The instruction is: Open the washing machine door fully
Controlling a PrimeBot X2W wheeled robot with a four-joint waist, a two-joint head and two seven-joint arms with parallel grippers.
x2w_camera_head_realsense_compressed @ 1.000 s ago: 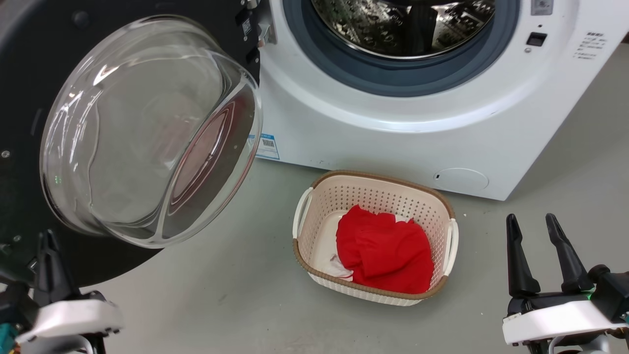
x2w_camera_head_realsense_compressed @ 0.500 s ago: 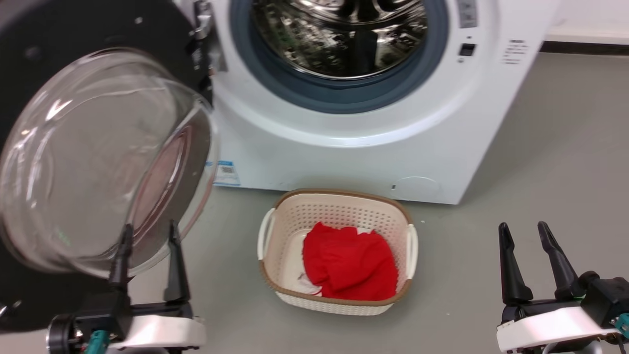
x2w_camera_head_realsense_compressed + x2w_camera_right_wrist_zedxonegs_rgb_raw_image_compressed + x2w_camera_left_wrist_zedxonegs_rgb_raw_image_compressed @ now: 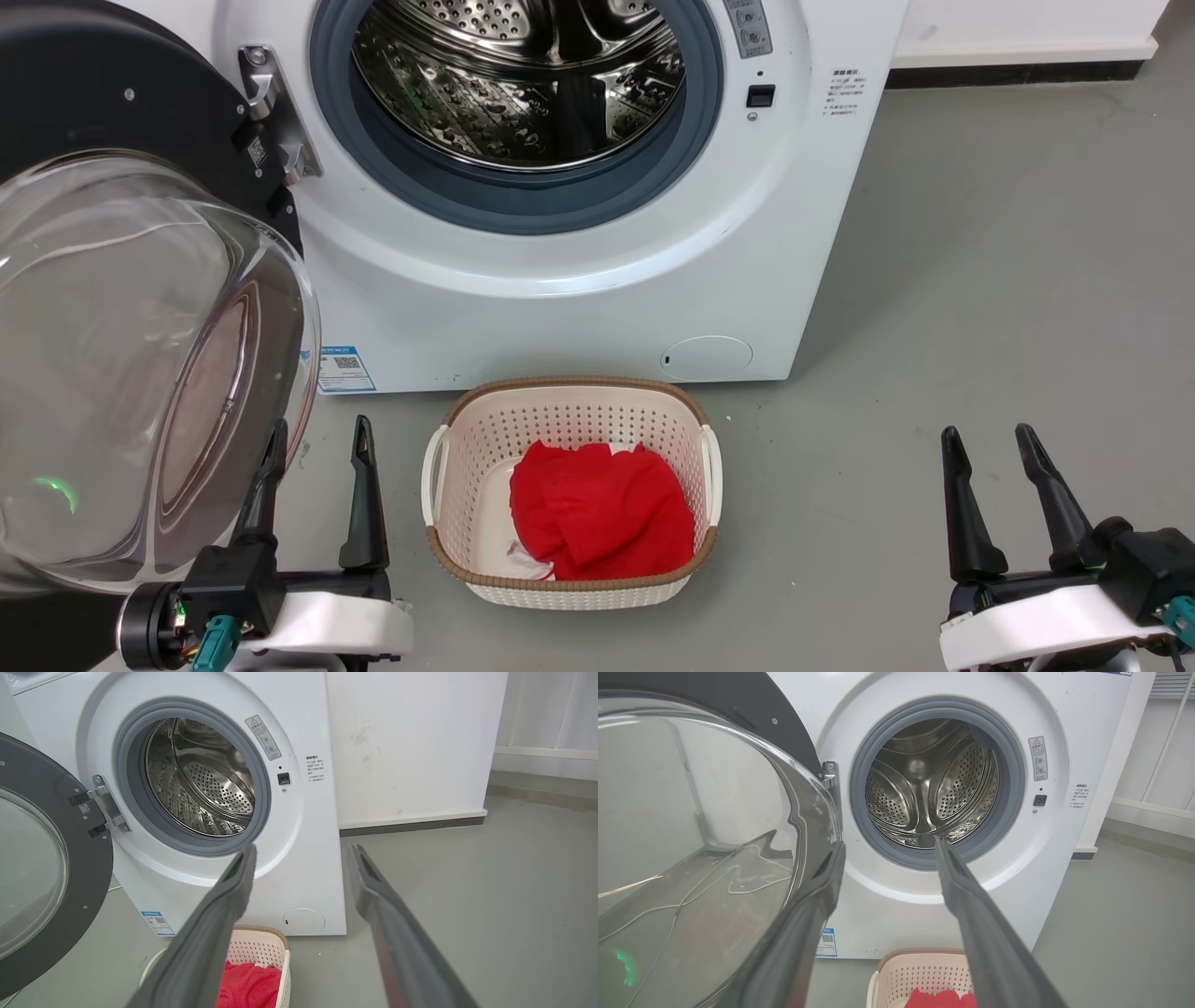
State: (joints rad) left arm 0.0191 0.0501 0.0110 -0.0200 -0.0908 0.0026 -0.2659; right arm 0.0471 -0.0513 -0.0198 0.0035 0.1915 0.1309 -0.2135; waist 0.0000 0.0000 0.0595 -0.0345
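The washing machine [image 3: 560, 308] is a white front-loader with a grey gasket and steel drum, also seen as the washing machine [image 3: 924, 914] and the washing machine [image 3: 299, 858]. Its door [image 3: 121, 373], a black disc with a clear glass bowl, is swung out wide on the left hinge; the door [image 3: 691, 835] and door [image 3: 51, 872] appear in both wrist views. My left gripper [image 3: 319, 431] is open, just in front of the bowl's lower right rim, holding nothing. My right gripper [image 3: 988, 435] is open at the lower right, far from the machine.
A cream perforated basket [image 3: 448, 457] with a brown rim holds red cloth [image 3: 602, 509] on the grey floor right before the machine, between my two grippers. A white wall with a dark skirting [image 3: 411, 826] runs to the machine's right.
The head camera has swung and pulled back, so the whole scene shifted. The left gripper came away from the door's lower edge and now stands open right of the glass bowl.
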